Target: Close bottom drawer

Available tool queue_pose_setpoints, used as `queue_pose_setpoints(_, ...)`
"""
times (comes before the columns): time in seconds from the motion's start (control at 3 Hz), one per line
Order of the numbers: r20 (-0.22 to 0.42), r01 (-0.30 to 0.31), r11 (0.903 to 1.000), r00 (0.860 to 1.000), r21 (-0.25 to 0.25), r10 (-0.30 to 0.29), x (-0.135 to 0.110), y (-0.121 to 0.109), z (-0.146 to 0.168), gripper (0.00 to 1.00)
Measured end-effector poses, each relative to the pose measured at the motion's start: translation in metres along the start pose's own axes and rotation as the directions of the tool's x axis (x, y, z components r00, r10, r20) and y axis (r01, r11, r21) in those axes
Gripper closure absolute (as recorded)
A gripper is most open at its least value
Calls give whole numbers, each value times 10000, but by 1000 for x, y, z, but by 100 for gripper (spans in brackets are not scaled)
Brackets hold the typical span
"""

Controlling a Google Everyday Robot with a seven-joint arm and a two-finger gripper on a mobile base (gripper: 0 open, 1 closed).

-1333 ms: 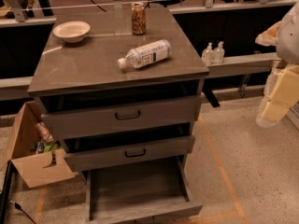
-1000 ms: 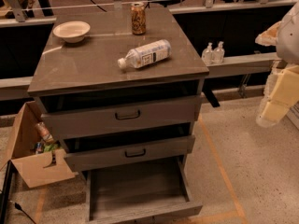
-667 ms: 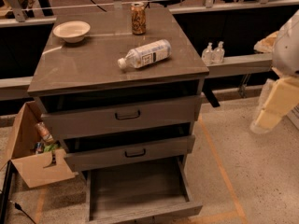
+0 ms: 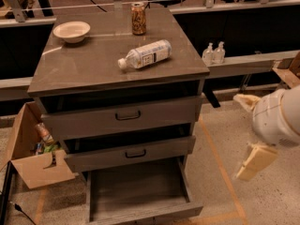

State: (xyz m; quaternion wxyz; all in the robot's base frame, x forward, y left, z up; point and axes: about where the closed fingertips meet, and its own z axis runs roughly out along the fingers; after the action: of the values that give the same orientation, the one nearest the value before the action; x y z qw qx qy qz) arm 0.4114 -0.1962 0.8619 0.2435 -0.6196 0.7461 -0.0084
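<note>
— While the bottom drawer [image 4: 136, 189] stands open below the table's [image 4: 93, 67] front edge, what's boxed?
— Packets [image 4: 44, 135] in the cardboard box [image 4: 37, 170]. My gripper [image 4: 255, 161] hangs well right of the drawer; it is wide open and empty.

A robot test lab, by the look: taped lines [image 4: 220, 153] on speckled concrete floor [image 4: 276, 203], metal railing [image 4: 243, 6] behind the desk [image 4: 93, 69], the robot's claw [image 4: 255, 162] hanging to its right
</note>
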Motion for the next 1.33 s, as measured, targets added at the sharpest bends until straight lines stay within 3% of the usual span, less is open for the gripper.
queue_pose_setpoints(0.33,1445,672,9977,9871,116,-682,-13,14,62,0)
queue_pose_setpoints(0.67,1843,1751,9830,9658,559,-1825,-38,23,114,0)
queue_pose_setpoints(1.0,1736,1559,9797,9689,1262,-1765,-37,7,112,0)
queue_pose_setpoints(1.33,1738,1554,9795,9689,1279,-1764,-37,7,112,0)
